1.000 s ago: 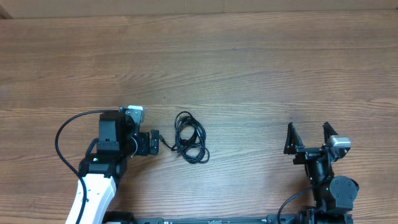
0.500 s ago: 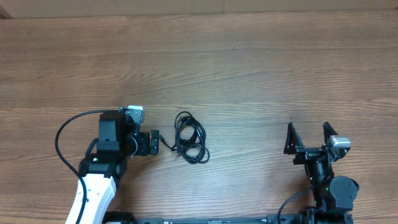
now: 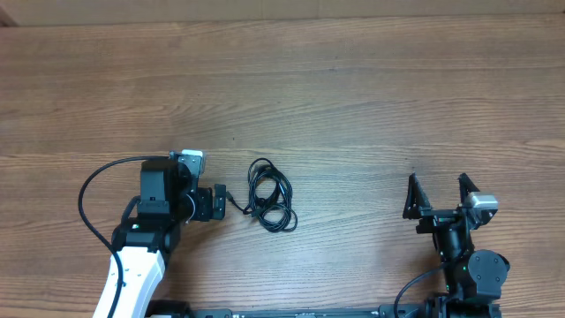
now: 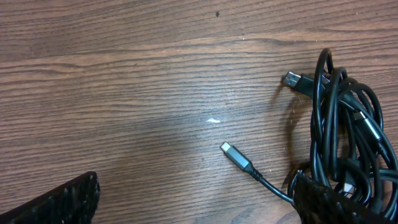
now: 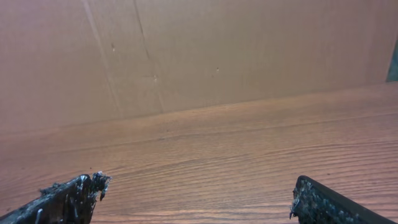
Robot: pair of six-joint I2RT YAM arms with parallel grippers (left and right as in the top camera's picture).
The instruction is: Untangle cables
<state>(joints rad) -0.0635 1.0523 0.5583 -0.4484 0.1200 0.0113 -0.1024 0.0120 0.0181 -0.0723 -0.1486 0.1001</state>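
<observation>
Black cables bundled, long axis near-to-far, loose plug pointing left

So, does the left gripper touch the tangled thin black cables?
Cannot tell: in the left wrist view one finger of the left gripper covers part of the cables, hiding any gap.

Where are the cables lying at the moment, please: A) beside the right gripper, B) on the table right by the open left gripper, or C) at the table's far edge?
B: the cables lie bundled on the table next to the left gripper, far from the right gripper.
</observation>
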